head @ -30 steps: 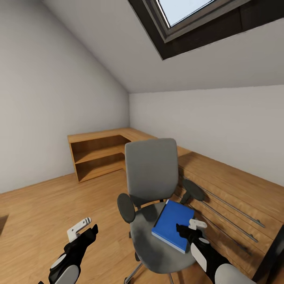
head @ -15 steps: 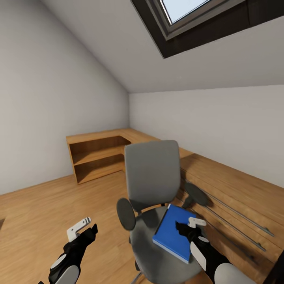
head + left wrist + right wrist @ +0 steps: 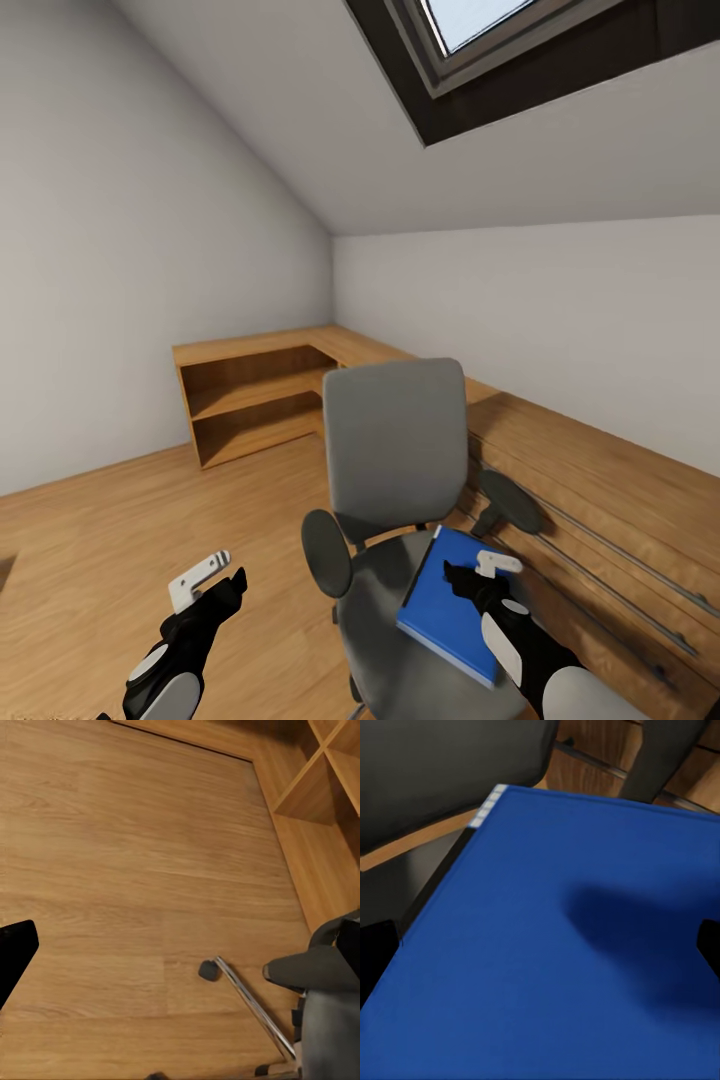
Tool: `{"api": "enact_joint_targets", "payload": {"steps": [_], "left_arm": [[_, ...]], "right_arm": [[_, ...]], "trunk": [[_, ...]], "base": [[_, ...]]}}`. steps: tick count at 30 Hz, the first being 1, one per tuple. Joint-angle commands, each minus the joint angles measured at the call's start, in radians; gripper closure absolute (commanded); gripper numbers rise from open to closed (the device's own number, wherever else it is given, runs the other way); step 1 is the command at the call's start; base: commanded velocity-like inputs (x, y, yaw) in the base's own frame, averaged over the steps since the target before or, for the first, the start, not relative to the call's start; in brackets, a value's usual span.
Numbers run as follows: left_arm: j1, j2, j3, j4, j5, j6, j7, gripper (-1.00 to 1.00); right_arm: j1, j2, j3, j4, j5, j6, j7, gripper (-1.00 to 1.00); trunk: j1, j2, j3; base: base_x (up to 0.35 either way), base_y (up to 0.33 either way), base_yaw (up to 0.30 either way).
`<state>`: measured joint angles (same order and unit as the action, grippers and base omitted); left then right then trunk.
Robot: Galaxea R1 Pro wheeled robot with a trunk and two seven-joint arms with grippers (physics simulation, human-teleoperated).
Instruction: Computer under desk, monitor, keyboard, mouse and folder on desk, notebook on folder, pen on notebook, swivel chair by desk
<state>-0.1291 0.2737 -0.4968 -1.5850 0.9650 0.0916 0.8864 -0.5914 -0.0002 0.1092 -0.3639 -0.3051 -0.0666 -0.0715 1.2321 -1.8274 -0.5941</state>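
Standing still, the swivel chair [image 3: 395,500] is carrying the folder [image 3: 450,600] on its seat. Left gripper [image 3: 205,580] is idling, jaws apart; right gripper [image 3: 480,578] is hovering over the folder (jaws apart, I judge). Castors rolling could spoil the grasp.

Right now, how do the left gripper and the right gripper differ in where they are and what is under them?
The right gripper hangs over the blue folder on the swivel chair seat; the left gripper hangs beside the chair, above bare wood floor. The right wrist view looks closely at the folder; the left wrist view looks at floor and the chair's chrome base. Both have black bodies with black fingertips, and neither holds anything.
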Motion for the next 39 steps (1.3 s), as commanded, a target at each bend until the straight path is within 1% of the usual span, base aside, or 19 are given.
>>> {"api": "enact_joint_targets", "payload": {"steps": [1, 12, 16, 25, 31, 39], "left_arm": [[-0.001, 0.001, -0.002, -0.001, 0.001, 0.005, 0.006, -1.0], [-0.001, 0.0, -0.002, -0.001, 0.001, 0.005, 0.006, -1.0], [-0.001, 0.0, -0.002, -0.001, -0.002, 0.005, 0.006, -1.0], [-0.001, 0.0, -0.002, -0.001, -0.003, 0.006, 0.006, -1.0], [-0.001, -0.001, -0.002, -0.001, -0.003, 0.006, 0.006, -1.0], [-0.001, 0.0, -0.002, -0.001, -0.003, 0.005, 0.006, -1.0]], "right_arm": [[-0.001, 0.0, 0.009, 0.0, -0.01, -0.004, -0.007, -1.0], [-0.001, 0.0, 0.009, 0.0, -0.01, -0.005, -0.007, -1.0], [-0.001, 0.0, 0.009, 0.0, -0.01, -0.005, -0.007, -1.0], [-0.001, 0.0, 0.012, 0.001, -0.009, -0.005, -0.005, -1.0], [-0.001, 0.005, 0.013, 0.002, -0.009, -0.005, -0.005, -1.0], [-0.001, 0.006, 0.019, 0.001, -0.007, -0.004, -0.005, -1.0]], "trunk": [[0.0, -0.001, -0.001], [0.0, -0.001, -0.001], [0.0, -0.001, -0.001], [0.0, -0.001, -0.001], [0.0, -0.001, -0.001], [0.0, -0.001, -0.001]], "base": [[0.002, 0.001, 0.131], [0.003, 0.0, 0.161], [0.148, 0.0, 0.141], [0.06, 0.0, 0.023], [0.002, 0.001, 0.001], [0.0, 0.138, 0.0]]}}
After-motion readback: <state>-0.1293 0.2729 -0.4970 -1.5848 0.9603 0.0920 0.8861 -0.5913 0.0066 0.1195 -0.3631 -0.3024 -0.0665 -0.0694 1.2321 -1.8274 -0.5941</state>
